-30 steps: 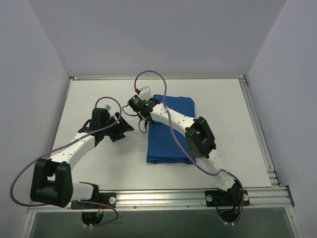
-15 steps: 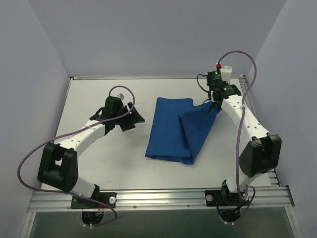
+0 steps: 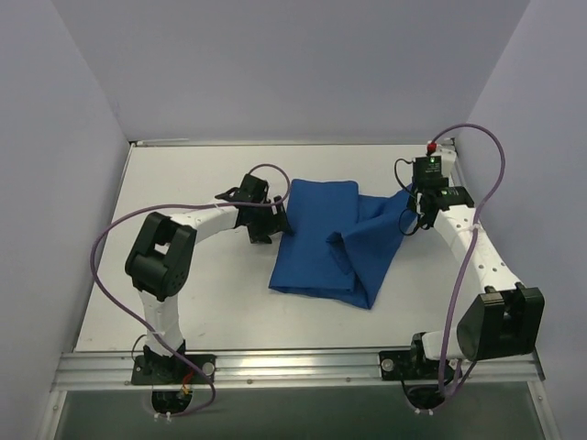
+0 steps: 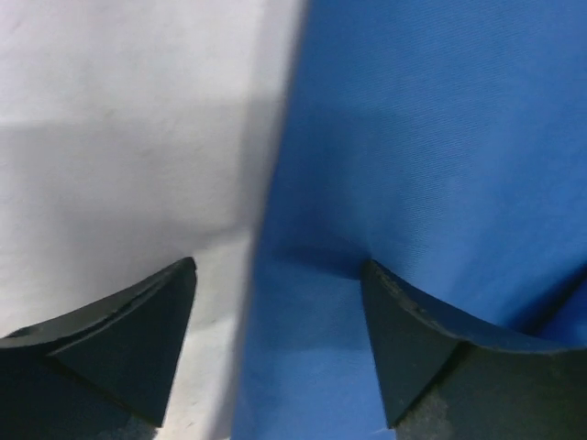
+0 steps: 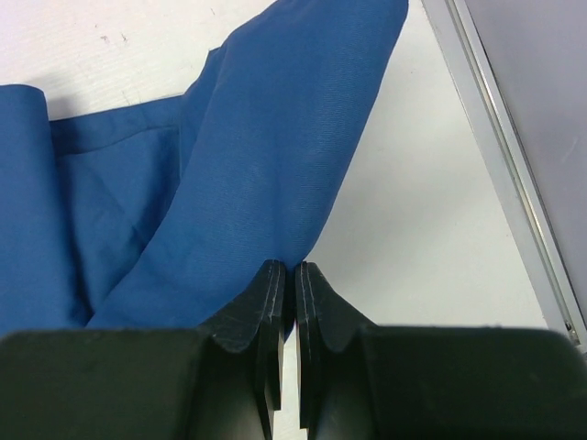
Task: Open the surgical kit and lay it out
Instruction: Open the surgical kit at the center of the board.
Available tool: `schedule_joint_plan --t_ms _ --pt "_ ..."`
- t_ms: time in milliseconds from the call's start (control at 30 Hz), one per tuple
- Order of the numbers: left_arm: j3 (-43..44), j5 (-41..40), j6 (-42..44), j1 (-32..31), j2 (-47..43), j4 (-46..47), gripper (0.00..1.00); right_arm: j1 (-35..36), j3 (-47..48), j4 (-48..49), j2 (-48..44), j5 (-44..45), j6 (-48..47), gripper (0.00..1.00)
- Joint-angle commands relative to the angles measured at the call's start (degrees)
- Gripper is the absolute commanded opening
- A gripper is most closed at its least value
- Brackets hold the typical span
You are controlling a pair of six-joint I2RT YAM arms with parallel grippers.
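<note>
The surgical kit's royal-blue cloth wrap (image 3: 312,252) lies mid-table, still bundled, with one flap (image 3: 376,229) pulled out to the right. My right gripper (image 3: 409,218) is shut on that flap's corner; in the right wrist view the blue cloth (image 5: 266,137) runs into the pinched jaws of the gripper (image 5: 294,268). My left gripper (image 3: 274,223) is open at the wrap's left edge. In the left wrist view the gripper (image 4: 277,266) straddles that edge, one finger over the white table and the other over the cloth (image 4: 431,137). No tray or instruments show.
The white table (image 3: 183,293) is bounded by grey walls on three sides. An aluminium rail (image 5: 514,183) runs along the right edge, close to my right gripper. Another rail (image 3: 293,362) crosses the front by the arm bases.
My right arm swung from the wrap's left side over to the right, drawing a flap open with it. My left gripper moved right to the wrap's left edge and its jaws widened.
</note>
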Motion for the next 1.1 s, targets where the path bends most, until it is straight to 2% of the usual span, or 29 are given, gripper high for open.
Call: schedule_joint_plan --t_ms 0,100,133,233,267,500,700,833,1067 --pt "3.0 1.1 2.0 -1.5 2.9 -0.5 0.79 -1.8 -0.6 2.2 -3.0 -2.8 -1.1 0.00" --pt "1.8 5.0 0.3 -1.2 3.9 3.8 0.47 -2.2 0.2 2.8 -1.9 -4.5 -1.7 0.00" --pt "1.6 6.1 0.0 -1.1 4.1 5.9 0.33 -2.2 0.6 2.9 -1.5 -4.7 -1.9 0.00" --pt "0.9 9.3 -1.2 -0.5 4.0 9.1 0.15 -2.3 2.7 3.4 1.1 -6.4 -2.1 0.00" --pt "0.7 10.0 -1.2 -0.3 3.8 9.9 0.03 -2.3 3.8 3.9 2.5 -7.5 -2.0 0.00" --pt "-1.8 5.5 -0.8 3.2 -0.6 8.4 0.02 -2.2 8.5 5.3 9.6 -11.6 -1.8 0.00" --pt "-2.3 3.4 1.6 12.8 -3.7 3.5 0.02 1.2 13.7 6.7 16.5 -12.1 -2.5 0.00" --pt "0.3 2.4 3.2 17.6 -3.9 -0.1 0.02 4.6 19.1 7.6 23.5 -12.6 -3.0 0.00" --pt "6.9 1.2 5.4 25.2 -2.5 -5.7 0.02 7.6 35.7 7.0 37.9 -17.8 -3.7 0.00"
